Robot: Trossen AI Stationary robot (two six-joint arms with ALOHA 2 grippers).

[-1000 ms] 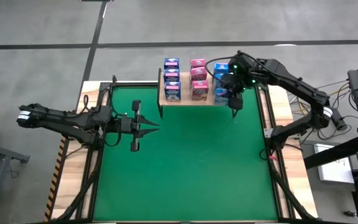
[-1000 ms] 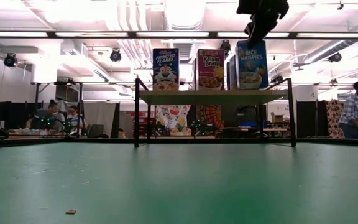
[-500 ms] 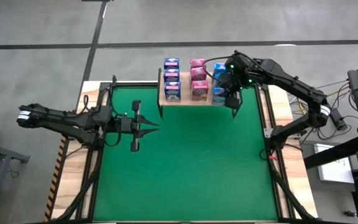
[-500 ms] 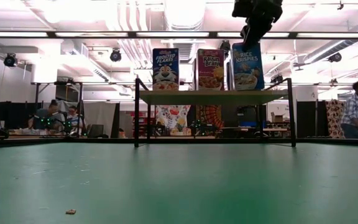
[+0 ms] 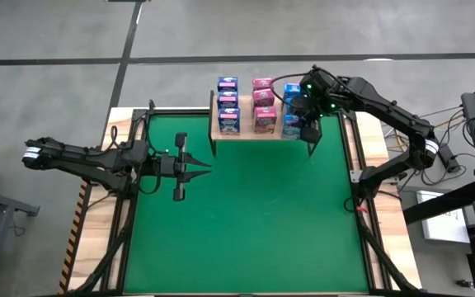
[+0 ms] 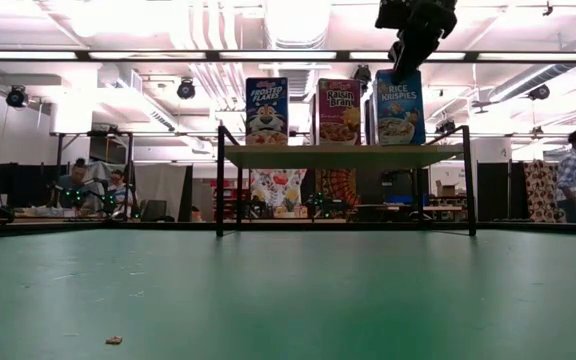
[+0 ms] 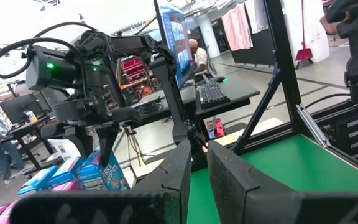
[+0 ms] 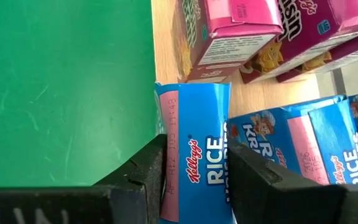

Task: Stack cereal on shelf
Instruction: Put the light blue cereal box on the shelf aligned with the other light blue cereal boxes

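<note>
High view shows three short rows of cereal boxes on the shelf (image 5: 254, 132), the little wood board at the far edge of the green surface (image 5: 246, 214): dark blue Frosted Flakes boxes (image 5: 228, 103) on one side, pink Raisin Bran boxes (image 5: 263, 105) in the middle, light blue Rice Krispies boxes (image 5: 290, 107) on the right. Sorting by colour looks deliberate, one kind to a row.

Over that last row the right gripper (image 8: 194, 165) has its jaws closed on the front Rice Krispies box (image 8: 194, 155), pinching its broad front and back faces just below the top so the printed front faces out to the room, as the low view confirms (image 6: 400, 105). That box stands at the shelf's front edge, close against the one behind it. I'd judge it is being seated into line before release; letting go too early could tip it off the front.

Well away on the left of the surface, the left gripper (image 5: 198, 167) waits with its jaws nearly together, holding nothing.
</note>
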